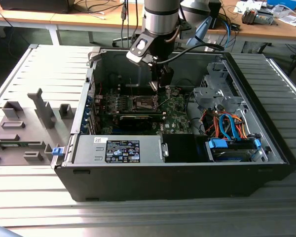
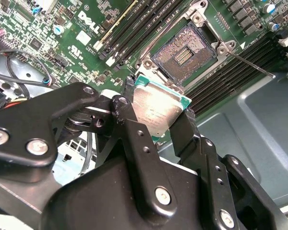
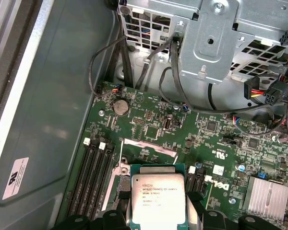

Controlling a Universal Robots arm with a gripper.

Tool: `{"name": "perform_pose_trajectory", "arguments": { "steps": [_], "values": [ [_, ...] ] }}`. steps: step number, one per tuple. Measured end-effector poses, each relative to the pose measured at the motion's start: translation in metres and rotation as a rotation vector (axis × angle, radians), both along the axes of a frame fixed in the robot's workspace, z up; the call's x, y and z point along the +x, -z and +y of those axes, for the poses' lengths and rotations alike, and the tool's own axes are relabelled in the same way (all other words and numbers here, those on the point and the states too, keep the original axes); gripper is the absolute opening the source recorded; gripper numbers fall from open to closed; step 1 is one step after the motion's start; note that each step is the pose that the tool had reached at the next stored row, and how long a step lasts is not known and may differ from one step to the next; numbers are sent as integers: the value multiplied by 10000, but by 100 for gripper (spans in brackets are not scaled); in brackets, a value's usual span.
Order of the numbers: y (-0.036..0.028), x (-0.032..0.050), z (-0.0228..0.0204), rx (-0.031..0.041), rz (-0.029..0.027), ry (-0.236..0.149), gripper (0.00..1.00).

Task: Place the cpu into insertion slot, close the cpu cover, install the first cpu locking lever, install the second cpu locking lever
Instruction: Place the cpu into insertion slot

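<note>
End effector (image 1: 160, 85) clamped on the cpu (image 2: 159, 109), down inside the open computer case (image 1: 187, 168).
Two black fingers (image 2: 129, 120) pinch the chip by opposite edges, its silver top facing the wrist cameras. Insertion slot (image 2: 185, 51) lies just past the fingertips on the green motherboard (image 2: 86, 43), dark middle uncovered, chip not seated in it. Memory slots (image 2: 230, 72) run alongside the socket. Case rests on the slatted metal surface (image 1: 34, 207).

Silver-grey cpu (image 3: 158, 199), green circuit board (image 3: 194, 128)
</note>
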State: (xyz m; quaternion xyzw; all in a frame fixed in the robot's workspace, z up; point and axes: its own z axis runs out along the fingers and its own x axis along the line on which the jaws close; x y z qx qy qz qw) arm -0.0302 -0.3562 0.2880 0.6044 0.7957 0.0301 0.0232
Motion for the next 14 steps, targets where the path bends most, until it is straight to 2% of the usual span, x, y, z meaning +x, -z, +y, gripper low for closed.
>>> {"name": "perform_pose_trajectory", "arguments": {
  "steps": [14],
  "values": [
    [0, 0, 0, -14, 0, 165, 54]
  ]
}}
